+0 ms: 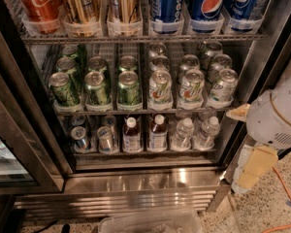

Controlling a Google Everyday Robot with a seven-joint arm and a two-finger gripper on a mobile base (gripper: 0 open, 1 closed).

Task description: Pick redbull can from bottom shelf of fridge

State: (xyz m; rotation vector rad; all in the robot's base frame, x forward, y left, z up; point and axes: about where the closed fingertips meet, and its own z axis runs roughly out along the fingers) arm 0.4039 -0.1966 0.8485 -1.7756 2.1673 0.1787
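Through the fridge's open front I see the bottom shelf, a wire rack with a steel front edge. At its left end stand slim silver redbull cans, two in front and more behind them. My gripper hangs at the right, outside the fridge by the door frame and level with the bottom shelf. It is well right of the redbull cans. Its cream fingers are apart and it is open with nothing between them.
Juice bottles and clear water bottles fill the rest of the bottom row. Green and white soda cans sit on the rack above, cola cans higher up. A clear plastic bin lies on the floor in front, an orange cable at right.
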